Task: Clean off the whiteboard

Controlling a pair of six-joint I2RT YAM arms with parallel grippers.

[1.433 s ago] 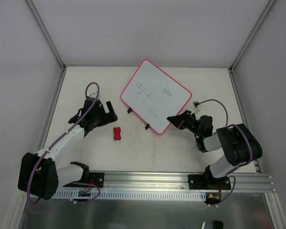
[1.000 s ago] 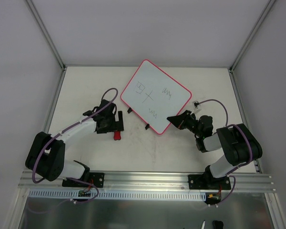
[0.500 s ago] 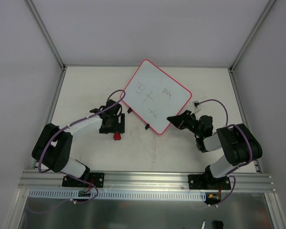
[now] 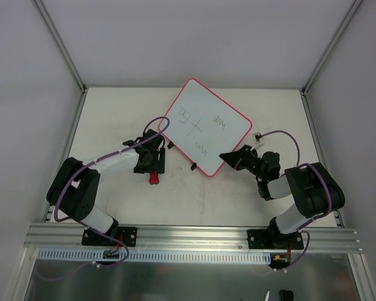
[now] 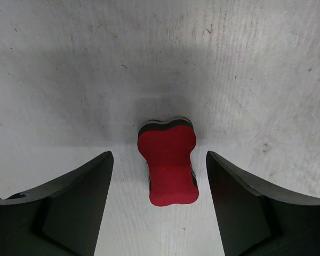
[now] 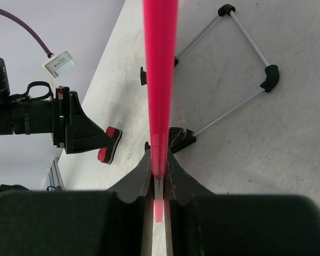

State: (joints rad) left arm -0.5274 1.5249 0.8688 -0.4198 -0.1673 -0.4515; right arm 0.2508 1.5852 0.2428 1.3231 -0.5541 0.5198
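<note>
The whiteboard (image 4: 204, 125), white with a pink-red frame and thin dark scribbles, stands tilted on its wire stand at mid table. My right gripper (image 4: 224, 156) is shut on its near right edge; the right wrist view shows the pink frame (image 6: 160, 80) edge-on between the closed fingers. The small red eraser (image 4: 154, 179) lies on the table. My left gripper (image 4: 153, 168) is open right over it, and in the left wrist view the eraser (image 5: 168, 162) sits between the two spread fingers, apart from both.
The board's wire stand with black feet (image 6: 269, 77) rests on the table behind the board. Metal frame posts rise at the back corners. The aluminium rail (image 4: 194, 241) with the arm bases runs along the near edge.
My left arm swung right and in from the left side, and its open gripper now sits over the eraser. The right arm and the board have not moved.
</note>
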